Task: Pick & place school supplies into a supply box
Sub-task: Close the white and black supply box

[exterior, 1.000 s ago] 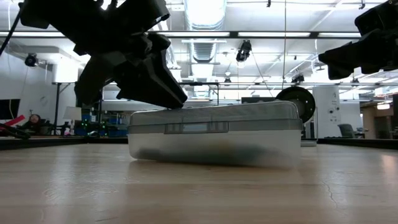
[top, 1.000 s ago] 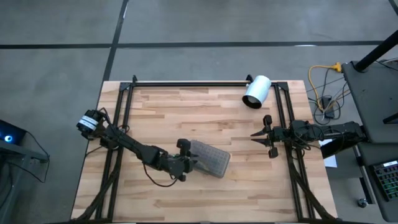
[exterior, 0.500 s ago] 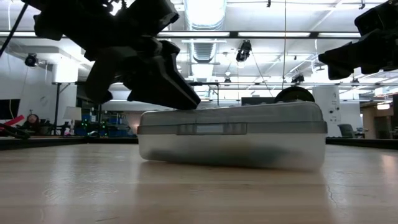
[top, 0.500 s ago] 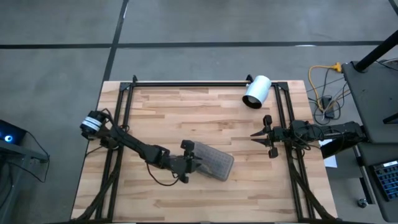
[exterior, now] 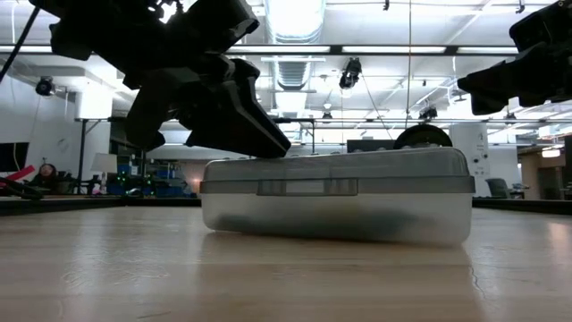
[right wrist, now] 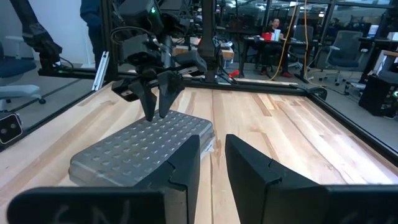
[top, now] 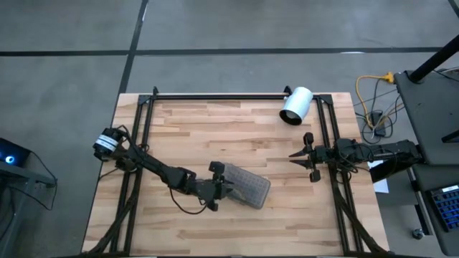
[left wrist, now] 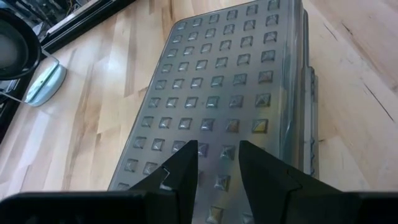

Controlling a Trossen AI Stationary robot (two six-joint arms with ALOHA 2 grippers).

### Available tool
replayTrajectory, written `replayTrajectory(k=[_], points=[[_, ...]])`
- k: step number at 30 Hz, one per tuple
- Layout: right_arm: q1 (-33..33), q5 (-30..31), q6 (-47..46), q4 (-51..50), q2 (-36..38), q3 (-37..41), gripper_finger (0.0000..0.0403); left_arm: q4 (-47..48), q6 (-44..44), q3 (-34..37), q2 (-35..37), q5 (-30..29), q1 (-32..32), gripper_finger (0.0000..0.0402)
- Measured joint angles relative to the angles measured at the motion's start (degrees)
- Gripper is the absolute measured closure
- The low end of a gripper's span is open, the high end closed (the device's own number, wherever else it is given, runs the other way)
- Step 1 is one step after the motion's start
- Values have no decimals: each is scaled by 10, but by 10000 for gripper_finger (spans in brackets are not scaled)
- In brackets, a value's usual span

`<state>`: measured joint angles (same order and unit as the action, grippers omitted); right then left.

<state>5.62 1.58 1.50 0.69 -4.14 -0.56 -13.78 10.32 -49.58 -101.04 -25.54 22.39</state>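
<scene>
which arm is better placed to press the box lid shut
Left, likely. The left tool already has its fingertips on the supply box lid. The right tool waits near the table's right edge, well away from it.

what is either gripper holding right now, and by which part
Nothing is held. The left gripper rests its open fingertips on the supply box lid without clasping it; the right gripper waits open at the table's right edge.

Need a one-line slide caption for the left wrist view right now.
Left gripper, fingers slightly apart, tips on the dotted lid of the closed supply box lying on the wooden table.
</scene>
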Motion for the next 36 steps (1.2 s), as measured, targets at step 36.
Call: replayTrajectory(k=[36], points=[[0, 0, 0, 0, -1, 0, 335, 37, -258, 73, 76, -151, -49, 297]])
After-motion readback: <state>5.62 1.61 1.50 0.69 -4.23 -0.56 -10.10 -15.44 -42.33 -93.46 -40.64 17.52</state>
